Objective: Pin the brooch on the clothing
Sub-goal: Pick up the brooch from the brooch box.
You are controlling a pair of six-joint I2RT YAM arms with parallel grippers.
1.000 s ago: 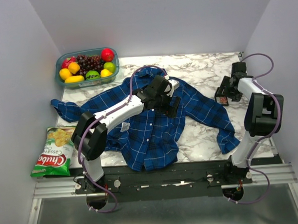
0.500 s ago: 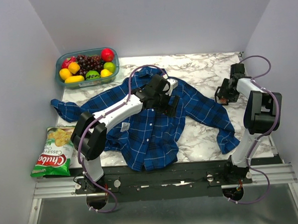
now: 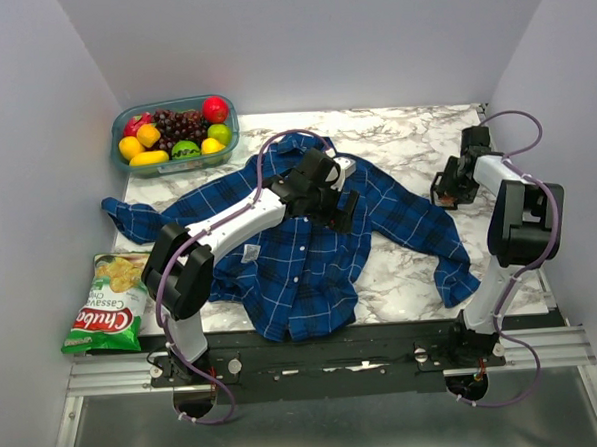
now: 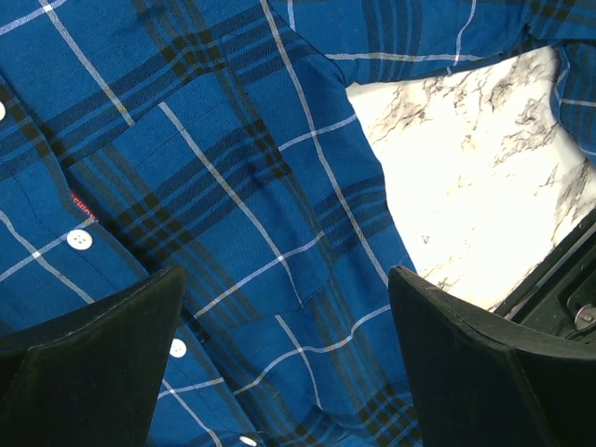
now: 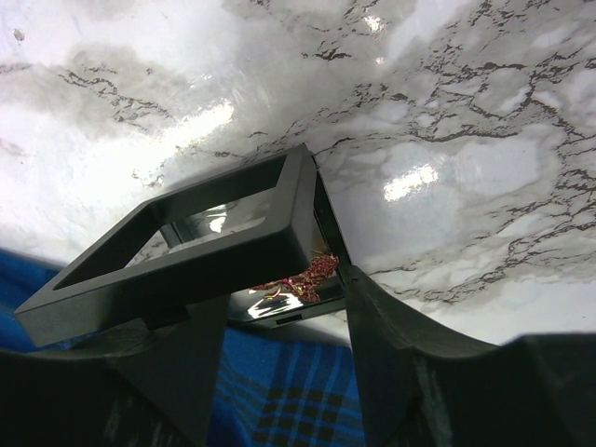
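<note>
The clothing (image 3: 300, 253) is a blue plaid shirt lying spread out on the marble table. My left gripper (image 3: 340, 206) hovers over the shirt's chest, jaws wide open with only fabric (image 4: 233, 186) and white buttons below, and nothing between its fingers (image 4: 93, 354). The brooch (image 5: 298, 279), a tiny reddish pin, lies inside a small black square case (image 5: 186, 251) whose lid stands tilted open. My right gripper (image 5: 275, 303) straddles that case (image 3: 444, 189) at the right of the table, one finger at its raised lid and the other at a corner of its base. A strip of shirt sleeve (image 5: 279, 391) shows beside the case.
A clear tub of fruit (image 3: 174, 135) stands at the back left. A green chips bag (image 3: 107, 304) lies off the table's left front corner. Bare marble (image 3: 404, 138) shows behind the shirt. The metal rail (image 3: 326, 362) with both arm bases runs along the front.
My right gripper has narrowed its jaws onto the black case and shifted slightly. The left arm has barely moved and stays open over the shirt.
</note>
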